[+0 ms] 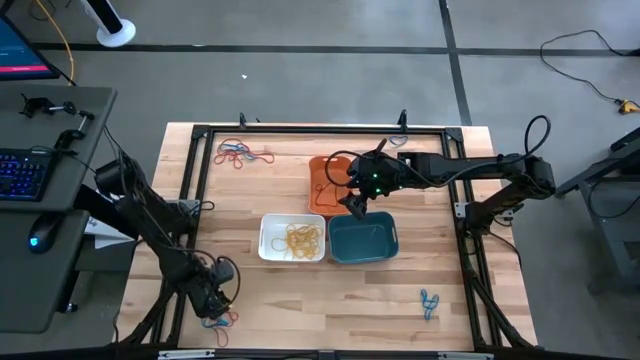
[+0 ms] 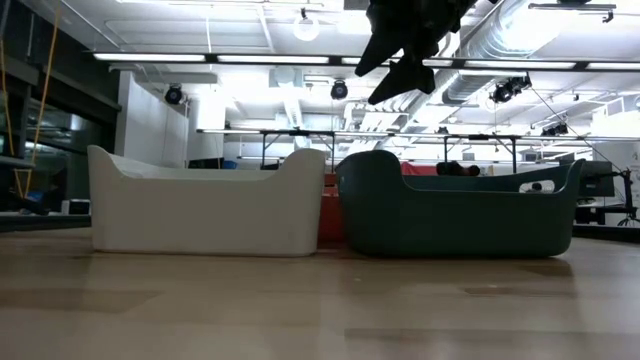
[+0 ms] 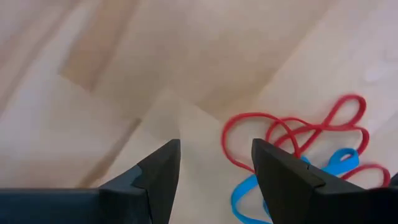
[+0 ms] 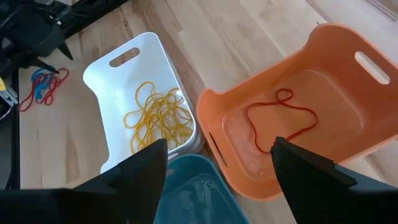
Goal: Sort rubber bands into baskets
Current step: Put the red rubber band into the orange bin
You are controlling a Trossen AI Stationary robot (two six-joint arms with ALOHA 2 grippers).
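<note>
While the right gripper [image 4: 217, 158] hangs open and empty above the orange basket [image 1: 325, 180], the left gripper [image 3: 216, 163] — open, holding nothing — hovers over red and blue rubber bands [image 3: 298, 146] close below it — likely needing to descend and pinch one.

- Robotics lab or workshop, large and open, industrial in build.
- Bare ceiling with exposed ducts [image 2: 520, 30] and long strip lights [image 2: 215, 58].
- Polished concrete floor [image 1: 300, 60] around a wooden table [image 1: 350, 290] edged by a black metal frame [image 1: 300, 130].
- Desk alongside with a backlit keyboard [image 1: 22, 170] and a monitor [image 1: 22, 45].
- Loose cables [image 1: 585, 60] trailing across the floor.
- More workbenches [image 2: 300, 135] standing farther back in the hall.
</note>
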